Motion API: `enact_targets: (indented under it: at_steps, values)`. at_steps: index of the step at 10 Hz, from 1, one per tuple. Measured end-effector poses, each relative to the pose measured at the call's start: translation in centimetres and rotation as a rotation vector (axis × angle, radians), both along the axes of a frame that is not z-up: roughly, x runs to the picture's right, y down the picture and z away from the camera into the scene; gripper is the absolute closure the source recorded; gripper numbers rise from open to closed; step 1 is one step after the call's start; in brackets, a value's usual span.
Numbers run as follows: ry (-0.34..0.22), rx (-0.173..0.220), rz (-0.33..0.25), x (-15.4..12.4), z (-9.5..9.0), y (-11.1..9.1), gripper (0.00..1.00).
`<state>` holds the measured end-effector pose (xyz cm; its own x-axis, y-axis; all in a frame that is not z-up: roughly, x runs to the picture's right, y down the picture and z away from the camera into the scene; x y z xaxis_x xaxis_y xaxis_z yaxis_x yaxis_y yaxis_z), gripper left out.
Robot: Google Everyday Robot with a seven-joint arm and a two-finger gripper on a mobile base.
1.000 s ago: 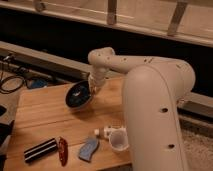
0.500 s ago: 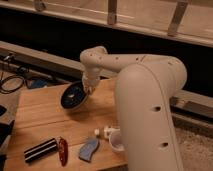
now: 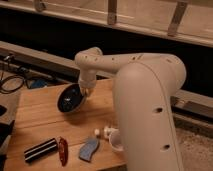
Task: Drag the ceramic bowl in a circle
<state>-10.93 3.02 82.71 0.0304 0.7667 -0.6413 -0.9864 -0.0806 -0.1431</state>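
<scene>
The ceramic bowl [image 3: 70, 99] is round and dark, with a dark blue inside. It is held tilted above the wooden table [image 3: 40, 122], towards the back left, with its inside facing the camera. My gripper [image 3: 86, 93] reaches down from the white arm [image 3: 100, 62] and is shut on the bowl's right rim. The arm's large white body [image 3: 150, 110] fills the right side of the view and hides part of the table.
A small white cup [image 3: 115, 140] stands at the front beside the arm's body. A blue object [image 3: 89, 149], a red object [image 3: 62, 150] and a black striped object [image 3: 41, 149] lie along the front edge. Cables [image 3: 12, 80] lie off the table's left.
The gripper and the bowl have moved left across the table together. The arm's wrist has swung left with them.
</scene>
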Motion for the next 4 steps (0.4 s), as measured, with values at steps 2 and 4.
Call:
enact_targets:
  at_steps: [2, 4]
  values:
    - [0.001, 0.001, -0.012, 0.02, -0.10, 0.05, 0.98]
    - [-0.004, 0.008, -0.015, -0.60, -0.32, 0.35, 0.98]
